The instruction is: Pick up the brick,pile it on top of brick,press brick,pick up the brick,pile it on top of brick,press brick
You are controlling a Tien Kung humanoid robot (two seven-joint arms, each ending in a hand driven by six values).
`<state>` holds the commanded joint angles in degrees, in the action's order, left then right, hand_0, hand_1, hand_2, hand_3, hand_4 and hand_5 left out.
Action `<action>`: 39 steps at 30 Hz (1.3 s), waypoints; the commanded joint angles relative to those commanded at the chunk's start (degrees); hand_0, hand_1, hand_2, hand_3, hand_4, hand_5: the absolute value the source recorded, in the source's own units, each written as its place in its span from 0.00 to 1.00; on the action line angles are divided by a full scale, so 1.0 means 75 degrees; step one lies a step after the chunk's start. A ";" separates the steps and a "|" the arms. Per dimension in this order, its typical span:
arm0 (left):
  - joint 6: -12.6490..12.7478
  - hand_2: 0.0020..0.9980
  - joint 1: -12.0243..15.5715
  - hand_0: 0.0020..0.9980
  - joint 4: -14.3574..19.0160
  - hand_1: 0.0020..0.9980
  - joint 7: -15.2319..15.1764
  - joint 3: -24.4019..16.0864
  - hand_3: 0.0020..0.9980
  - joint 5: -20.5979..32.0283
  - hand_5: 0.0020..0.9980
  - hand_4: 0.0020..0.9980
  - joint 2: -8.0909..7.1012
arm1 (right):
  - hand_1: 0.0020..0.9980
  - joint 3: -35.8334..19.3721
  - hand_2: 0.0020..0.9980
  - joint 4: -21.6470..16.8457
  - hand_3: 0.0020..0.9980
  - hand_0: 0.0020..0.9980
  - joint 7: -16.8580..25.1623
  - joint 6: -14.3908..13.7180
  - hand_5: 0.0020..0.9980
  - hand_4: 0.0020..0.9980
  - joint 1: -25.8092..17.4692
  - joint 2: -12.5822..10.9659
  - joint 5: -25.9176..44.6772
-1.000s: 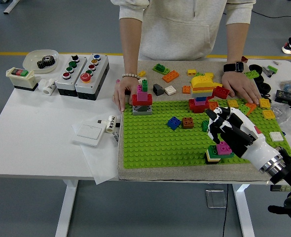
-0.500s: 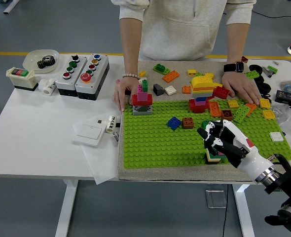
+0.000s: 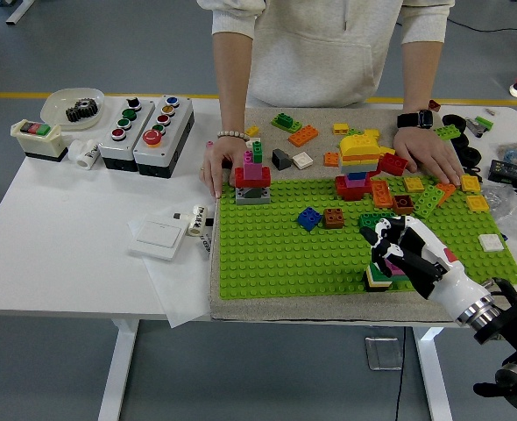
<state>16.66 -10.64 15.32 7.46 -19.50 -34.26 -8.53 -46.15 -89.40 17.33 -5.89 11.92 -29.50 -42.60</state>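
My right hand [image 3: 388,254] reaches in from the lower right and lies on top of a small brick stack [image 3: 378,280] near the front edge of the green baseplate [image 3: 276,254]. Only the stack's black base, its yellow and white layer and the green layer above show at the left, with a sliver of pink under the palm. The hand hides the stack's top. A loose blue brick [image 3: 308,218] and a brown brick [image 3: 333,217] sit on the plate behind it. The left arm is out of the picture.
A person stands at the far side, one hand [image 3: 215,171] resting beside a red-and-pink tower [image 3: 252,175], the other [image 3: 429,153] on loose bricks near a yellow-and-red build [image 3: 359,162]. Button boxes [image 3: 145,132], a bowl [image 3: 73,107] and a white switch [image 3: 160,233] lie to the left.
My right hand has come down and to the left over the stack, and now covers the pink top brick that showed one second ago. The person's hands have not moved.
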 joint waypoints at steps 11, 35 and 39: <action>0.0002 0.76 -0.0025 0.78 0.0007 0.80 -0.0021 0.0044 0.62 0.0068 0.64 0.68 0.0003 | 0.09 0.0072 0.20 0.0138 0.19 0.03 -0.0023 0.0040 0.41 0.78 0.0087 0.0002 0.0050; 0.0006 0.76 -0.0066 0.78 0.0008 0.80 -0.0043 0.0086 0.62 0.0130 0.64 0.68 -0.0006 | 0.09 0.0220 0.20 0.0412 0.20 0.04 -0.0065 0.0113 0.40 0.78 0.0207 0.0060 0.0142; 0.0006 0.76 -0.0068 0.78 0.0007 0.80 -0.0043 0.0089 0.62 0.0138 0.64 0.68 -0.0005 | 0.09 0.0246 0.20 0.0440 0.20 0.04 -0.0074 0.0123 0.40 0.78 0.0213 0.0063 0.0141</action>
<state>16.70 -11.15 15.37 7.13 -18.83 -33.22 -8.57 -44.30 -86.10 16.77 -4.97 13.52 -29.02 -41.54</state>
